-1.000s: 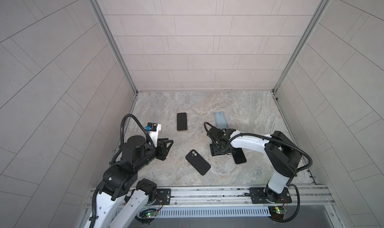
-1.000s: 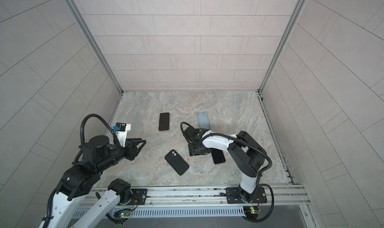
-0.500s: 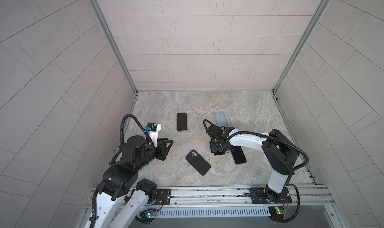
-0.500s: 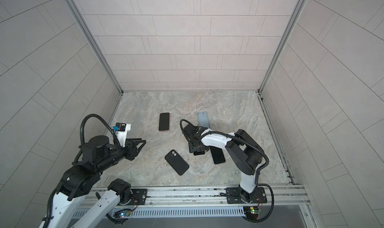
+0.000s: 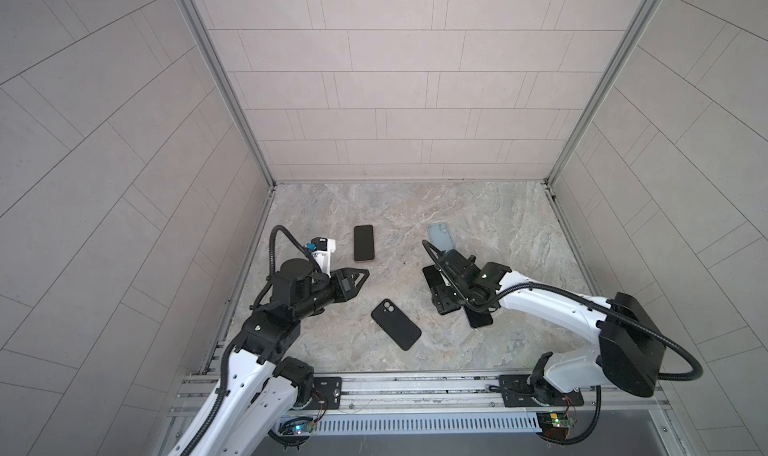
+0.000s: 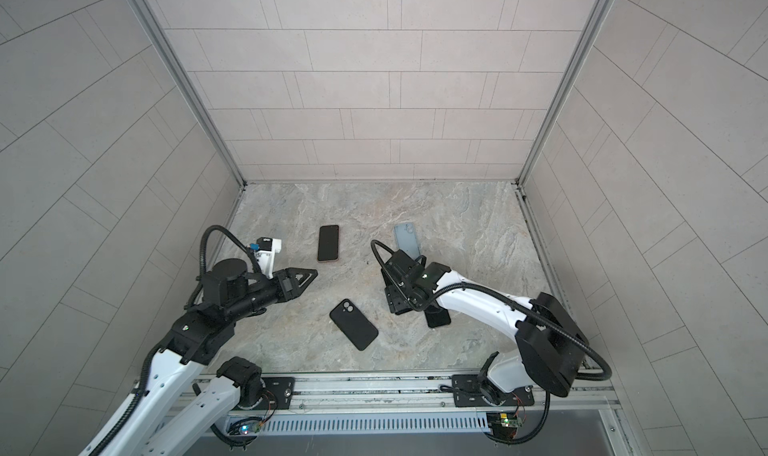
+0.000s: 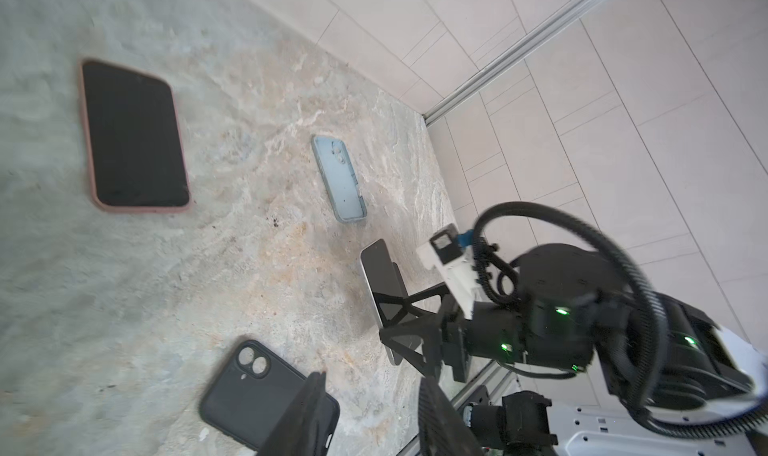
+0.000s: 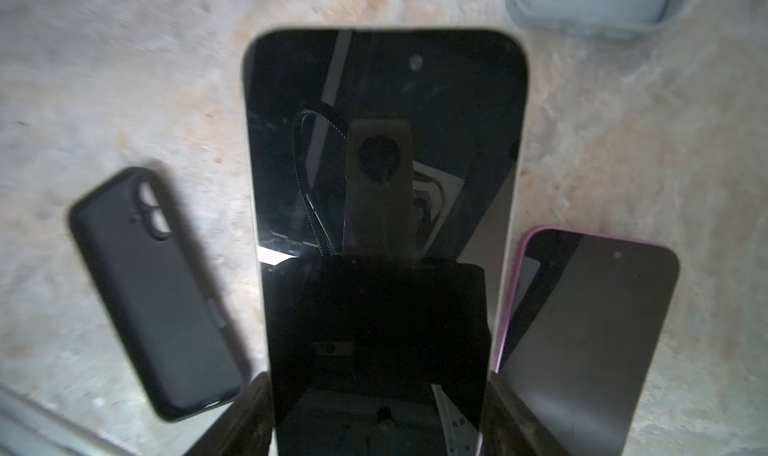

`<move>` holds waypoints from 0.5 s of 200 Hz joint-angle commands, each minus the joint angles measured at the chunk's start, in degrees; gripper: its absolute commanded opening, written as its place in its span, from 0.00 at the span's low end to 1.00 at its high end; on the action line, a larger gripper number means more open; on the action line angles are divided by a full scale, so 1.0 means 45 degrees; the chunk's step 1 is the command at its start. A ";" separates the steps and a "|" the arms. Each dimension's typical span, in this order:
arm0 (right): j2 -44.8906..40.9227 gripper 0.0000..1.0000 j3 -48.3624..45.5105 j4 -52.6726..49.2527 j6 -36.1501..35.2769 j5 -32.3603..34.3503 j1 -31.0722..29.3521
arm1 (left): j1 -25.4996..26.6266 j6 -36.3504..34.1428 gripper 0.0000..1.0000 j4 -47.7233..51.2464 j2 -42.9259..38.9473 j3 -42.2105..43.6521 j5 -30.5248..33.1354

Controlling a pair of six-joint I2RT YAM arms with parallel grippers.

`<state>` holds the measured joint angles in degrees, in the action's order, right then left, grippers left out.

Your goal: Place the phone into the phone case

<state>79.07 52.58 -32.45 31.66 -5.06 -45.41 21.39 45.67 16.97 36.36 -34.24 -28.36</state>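
Phone — slim slab, glossy black glass face up, pale rounded metal rim — sits between the fingers of the right gripper, near the middle of the marble-patterned table. The jaws are drawn in against its two long edges near one end, so the grip looks made. The wrist view is blurred, and I cannot tell whether the phone is clear of the table. One long edge overlaps the pink-purple phone beside it. The left gripper hovers partway open with nothing in it, near the black case. That case is matte and soft-looking and lies cavity up, camera cut-out showing. The blue-grey case lies farther off, cavity up, with a raised rim all round. The pink-cased phone lies well apart. Risks, as judged:
smooth glass and a rounded rim give the pads little to bite on, and a hold near one end could let the far end droop or swivel. Moving off could drag the pink-purple phone along. The black case is cavity down, so pressing the phone onto it would fail unless it is turned over — the blue-grey case looks ready, fit unknown.
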 commanded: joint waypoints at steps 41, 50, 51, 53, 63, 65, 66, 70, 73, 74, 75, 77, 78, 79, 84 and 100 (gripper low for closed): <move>-0.0877 0.30 0.0046 0.1387 0.0329 -0.1995 -0.1115 | 0.0889 0.4244 0.60 -0.5538 0.2419 0.1384 -0.0905; -0.0853 0.30 0.0156 0.1462 0.0448 -0.2064 -0.1296 | 0.1039 0.4288 0.59 -0.5585 0.2728 0.1341 -0.0959; -0.0842 0.30 0.0183 0.1465 0.0456 -0.2062 -0.1316 | 0.1053 0.4296 0.59 -0.5616 0.2763 0.1340 -0.0961; -0.0825 0.31 0.0199 0.1467 0.0462 -0.2089 -0.1340 | 0.1089 0.4312 0.59 -0.5639 0.2824 0.1330 -0.0983; -0.0741 0.31 0.0370 0.1516 0.0520 -0.2183 -0.1493 | 0.1233 0.4377 0.58 -0.5759 0.3104 0.1320 -0.0989; -0.0726 0.31 0.0382 0.1534 0.0527 -0.2222 -0.1506 | 0.1265 0.4396 0.58 -0.5782 0.3178 0.1305 -0.0980; -0.0721 0.30 0.0404 0.1540 0.0535 -0.2229 -0.1509 | 0.1274 0.4399 0.58 -0.5792 0.3213 0.1312 -0.0981; -0.0687 0.30 0.0461 0.1556 0.0552 -0.2248 -0.1579 | 0.1317 0.4411 0.57 -0.5836 0.3322 0.1319 -0.0978; -0.0692 0.31 0.0523 0.1574 0.0561 -0.2241 -0.1620 | 0.1363 0.4420 0.57 -0.5856 0.3399 0.1320 -0.0973; -0.0684 0.31 0.0523 0.1580 0.0571 -0.2248 -0.1634 | 0.1371 0.4421 0.57 -0.5859 0.3421 0.1320 -0.0978; -0.0680 0.31 0.0543 0.1592 0.0576 -0.2251 -0.1650 | 0.1386 0.4421 0.57 -0.5860 0.3452 0.1320 -0.0980; -0.0672 0.31 0.0553 0.1612 0.0580 -0.2263 -0.1673 | 0.1406 0.4431 0.56 -0.5876 0.3519 0.1320 -0.0978; -0.0674 0.31 0.0567 0.1618 0.0581 -0.2259 -0.1680 | 0.1422 0.4436 0.56 -0.5878 0.3540 0.1329 -0.0980; -0.0675 0.31 0.0575 0.1621 0.0581 -0.2257 -0.1693 | 0.1431 0.4438 0.56 -0.5889 0.3560 0.1324 -0.0982; -0.0666 0.30 0.0639 0.1661 0.0602 -0.2274 -0.1735 | 0.1477 0.4441 0.56 -0.5917 0.3694 0.1320 -0.0992; -0.0692 0.31 0.0754 0.1773 0.0677 -0.2346 -0.1838 | 0.1623 0.4467 0.54 -0.6035 0.3996 0.1314 -0.1000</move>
<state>76.82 53.60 -27.40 33.50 -14.61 -53.01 27.81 63.88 -6.44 52.99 -27.09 -32.05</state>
